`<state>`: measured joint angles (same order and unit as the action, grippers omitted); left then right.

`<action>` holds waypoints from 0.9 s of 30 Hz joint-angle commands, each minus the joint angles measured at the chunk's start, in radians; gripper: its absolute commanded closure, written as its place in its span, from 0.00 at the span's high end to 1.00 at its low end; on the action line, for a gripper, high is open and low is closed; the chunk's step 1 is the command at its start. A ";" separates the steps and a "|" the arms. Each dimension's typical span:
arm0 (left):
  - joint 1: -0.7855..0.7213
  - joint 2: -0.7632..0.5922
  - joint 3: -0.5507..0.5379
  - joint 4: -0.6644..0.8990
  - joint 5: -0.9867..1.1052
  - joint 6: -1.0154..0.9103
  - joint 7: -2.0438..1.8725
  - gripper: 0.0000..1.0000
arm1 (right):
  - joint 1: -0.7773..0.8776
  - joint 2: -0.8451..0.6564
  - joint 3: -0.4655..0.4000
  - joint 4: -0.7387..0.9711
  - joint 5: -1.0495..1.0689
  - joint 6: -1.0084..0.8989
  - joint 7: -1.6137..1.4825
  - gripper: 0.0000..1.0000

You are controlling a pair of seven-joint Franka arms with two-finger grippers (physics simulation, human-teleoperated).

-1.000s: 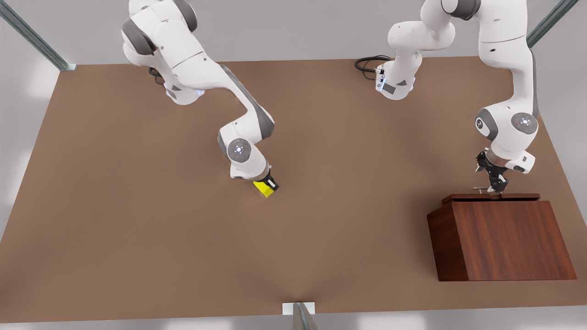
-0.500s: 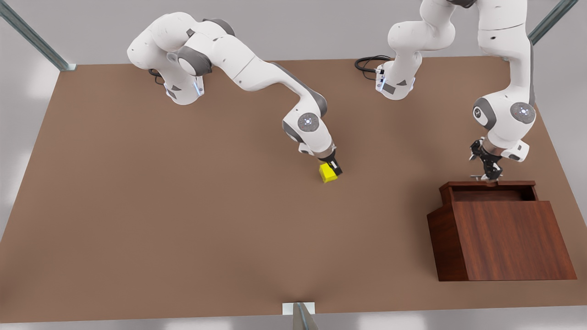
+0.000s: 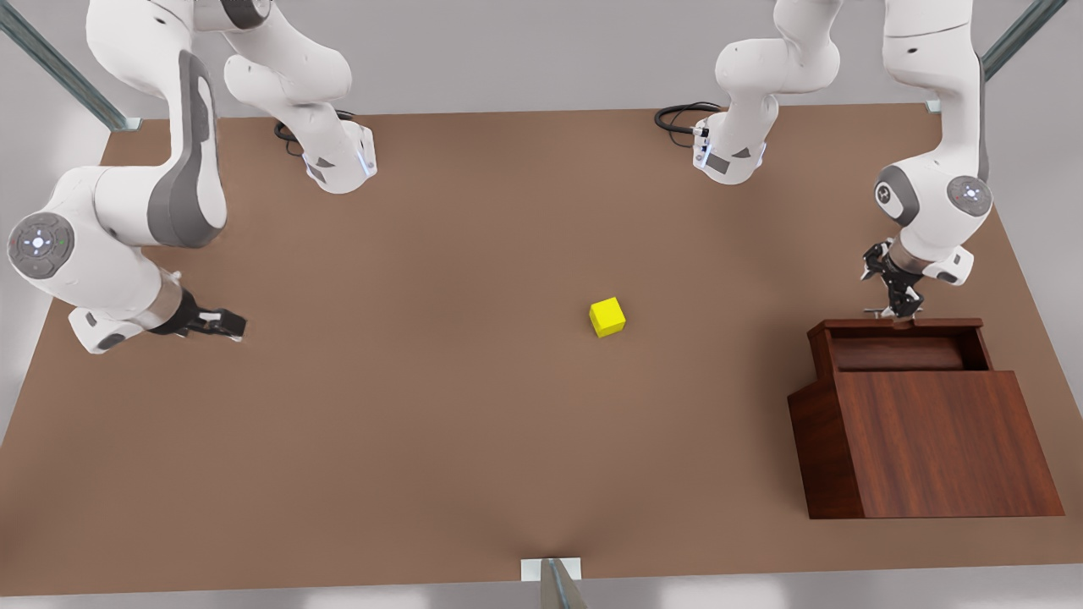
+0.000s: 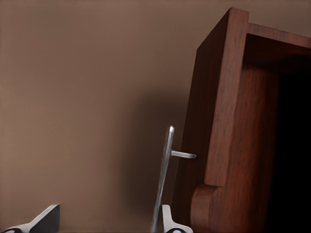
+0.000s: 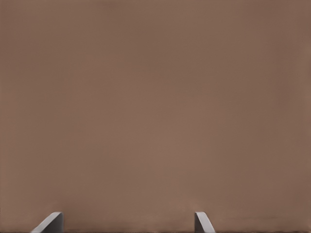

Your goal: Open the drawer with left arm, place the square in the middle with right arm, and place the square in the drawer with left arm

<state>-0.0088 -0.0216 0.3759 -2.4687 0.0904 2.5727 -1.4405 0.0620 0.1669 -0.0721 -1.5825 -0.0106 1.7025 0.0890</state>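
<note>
Front view: the square (image 3: 607,317) now sits alone on the bench (image 3: 423,440), roughly at the middle, with nothing touching it. Half a second ago the right end effector (image 3: 222,324) was still clamped on it there; since then that arm has let go and swung far off toward the front view's left, where it hangs with its fingers (image 5: 49,223) spread apart over bare bench. So the placing step looks finished.

At the front view's right, the drawer (image 3: 901,342) stands further out of the cabinet (image 3: 939,448) than it did a second ago, its inside now exposed. The left end effector (image 3: 898,306) is at the drawer's front; in the left wrist view its fingers (image 4: 43,221) are parted, one pad just beside the silver handle (image 4: 165,174), so it appears released rather than gripping.

What remains, by my judgement, is for the left arm to leave the handle, fetch the square, well apart from it, and drop it into the drawer.
</note>
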 commanded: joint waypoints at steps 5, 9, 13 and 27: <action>0.000 -0.141 0.001 0.016 0.066 -0.167 0.011 1.00 | -0.044 -0.006 -0.020 0.064 0.026 -0.026 -0.146 1.00; -0.091 -0.094 -0.025 0.269 0.098 -0.370 0.301 1.00 | -0.060 -0.001 -0.025 0.108 0.026 -0.027 -0.153 1.00; -0.289 0.189 -0.061 0.622 0.005 -0.474 0.638 1.00 | -0.088 -0.001 -0.026 0.114 0.027 -0.017 -0.155 1.00; -0.453 0.448 -0.569 0.743 -0.021 -0.508 1.606 1.00 | -0.090 0.006 -0.025 0.130 0.020 -0.017 -0.155 1.00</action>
<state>-0.4704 0.4159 -0.1931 -1.7729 0.0625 2.1142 0.1769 -0.0275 0.1734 -0.0966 -1.4527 0.0092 1.6858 -0.0660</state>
